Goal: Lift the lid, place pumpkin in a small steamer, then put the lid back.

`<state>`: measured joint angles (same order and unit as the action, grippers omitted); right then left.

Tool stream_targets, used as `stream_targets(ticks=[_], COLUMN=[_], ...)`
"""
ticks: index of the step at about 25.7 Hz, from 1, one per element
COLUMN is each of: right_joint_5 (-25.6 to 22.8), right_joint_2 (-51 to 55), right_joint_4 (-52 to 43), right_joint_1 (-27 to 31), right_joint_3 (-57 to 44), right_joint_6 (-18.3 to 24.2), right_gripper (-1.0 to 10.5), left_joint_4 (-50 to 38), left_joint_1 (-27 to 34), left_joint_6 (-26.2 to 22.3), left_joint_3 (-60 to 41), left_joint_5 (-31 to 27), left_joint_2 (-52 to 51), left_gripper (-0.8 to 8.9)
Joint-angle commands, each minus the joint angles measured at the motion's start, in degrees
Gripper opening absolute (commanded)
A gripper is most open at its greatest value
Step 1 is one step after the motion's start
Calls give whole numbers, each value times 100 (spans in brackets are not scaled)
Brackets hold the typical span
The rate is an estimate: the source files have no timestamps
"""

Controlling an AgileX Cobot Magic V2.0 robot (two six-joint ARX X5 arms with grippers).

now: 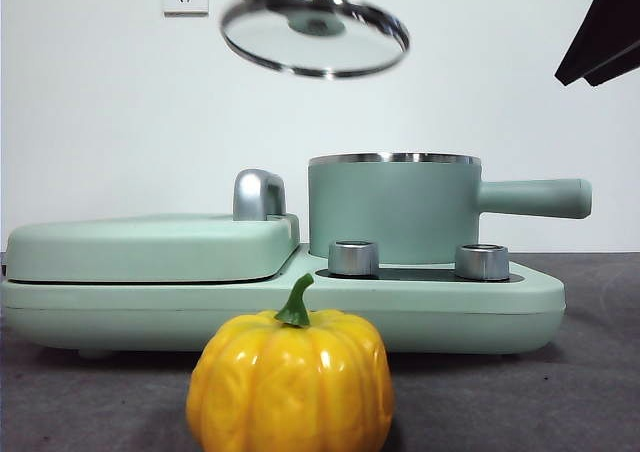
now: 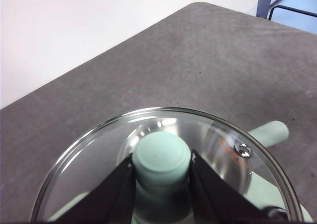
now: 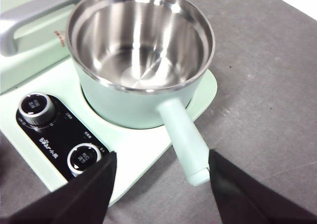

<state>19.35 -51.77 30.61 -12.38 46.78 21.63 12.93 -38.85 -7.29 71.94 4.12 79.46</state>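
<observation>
My left gripper [image 2: 162, 170] is shut on the mint-green knob [image 2: 161, 157] of the glass lid [image 1: 315, 37] and holds the lid, tilted, high in the air above and left of the small steamer [image 1: 395, 210]. The steamer stands open and empty on the cooker base; its steel inside shows in the right wrist view [image 3: 141, 50]. Its long handle [image 1: 535, 197] points right. My right gripper [image 3: 161, 187] is open and empty, hovering above the end of the handle [image 3: 185, 140]. The yellow-orange pumpkin [image 1: 290, 380] stands on the table in front of the cooker.
The mint-green cooker base [image 1: 520, 307] has two steel dials [image 1: 353, 257] at its front. A flat griddle cover [image 1: 150, 244] with a chrome handle [image 1: 258, 194] fills its left half. Grey table [image 2: 198, 60] lies around it. A dark arm tip [image 1: 605, 32] shows at the top right.
</observation>
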Motion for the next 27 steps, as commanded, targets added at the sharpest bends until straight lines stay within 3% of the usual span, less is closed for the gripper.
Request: stream_targets(ticks=[1,5,15,19,27], right_joint_5=[17,31,35,37,13], right_joint_2=[-17,-17,-20,-22,-186], right_joint_4=[-55,-55,-44,-46,-11], right_joint_1=[-31,-70,-627,-1088,-2293], right_joint_3=[116,116,116,116,116], right_joint_6=[-68,-179,-175,-173,-175], right_gripper=[293,294,294,316,334], left_joint_4=[348,1073,1167,1397,2103], left_joint_1=[-9,111,520,660,966], left_joint_6=[184,293,785,1001,949], left_joint_3=[149,-103,-1740,-2168,-2258], left_joint_5=[-179,-649,-1029,-1145,-1593], left_joint_2=[-229,-717,-2269,-2892,-3536], left_gripper=[17,18,17,17,16])
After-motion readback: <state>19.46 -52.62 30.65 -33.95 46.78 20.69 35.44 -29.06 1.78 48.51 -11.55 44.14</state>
